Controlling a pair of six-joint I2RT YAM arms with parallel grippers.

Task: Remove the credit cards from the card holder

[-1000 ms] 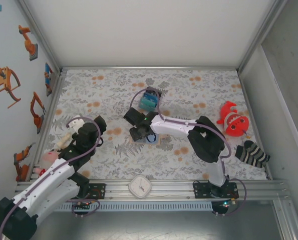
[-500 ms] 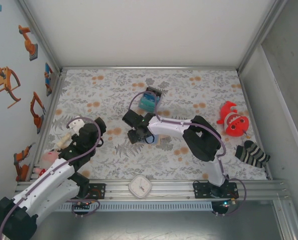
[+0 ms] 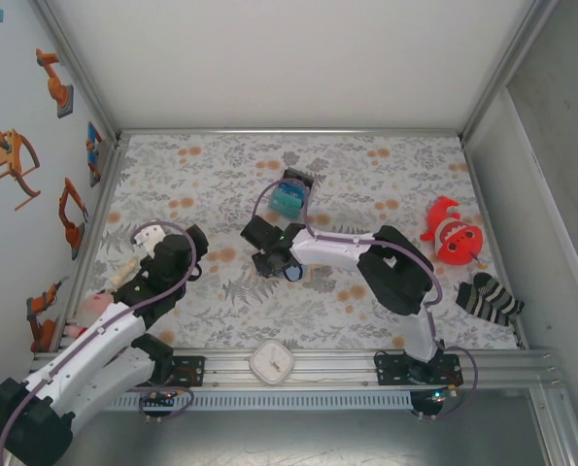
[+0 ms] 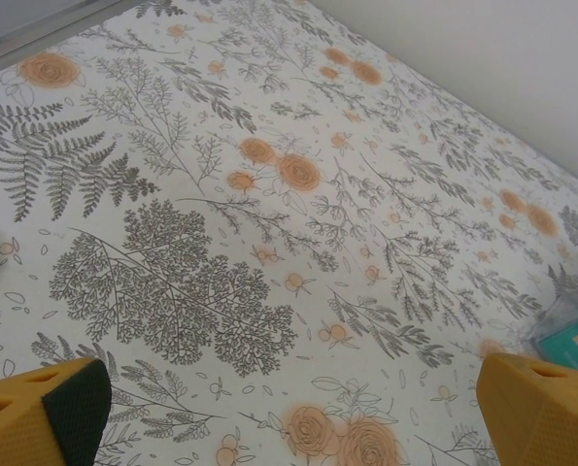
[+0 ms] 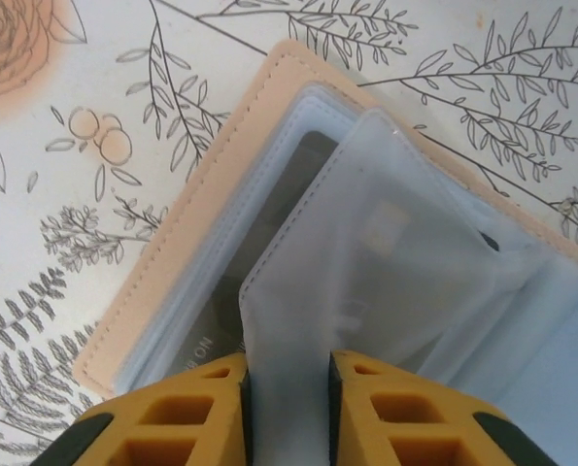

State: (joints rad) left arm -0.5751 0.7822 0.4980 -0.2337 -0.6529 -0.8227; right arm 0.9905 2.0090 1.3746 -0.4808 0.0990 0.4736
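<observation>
left gripper (image 4: pixel 290 416): wide open, nothing between the fingers, over the floral cloth (image 4: pixel 221 223)
right gripper (image 5: pixel 287 377): fingers closing on a clear sleeve of the holder
holder (image 5: pixel 177 248): lies open on the cloth, mid-table, tan cover flat
cards (image 5: pixel 303 180): inside the sleeves, dim through the plastic
teal block (image 3: pixel 289 199): beyond the holder, apart from it
</observation>
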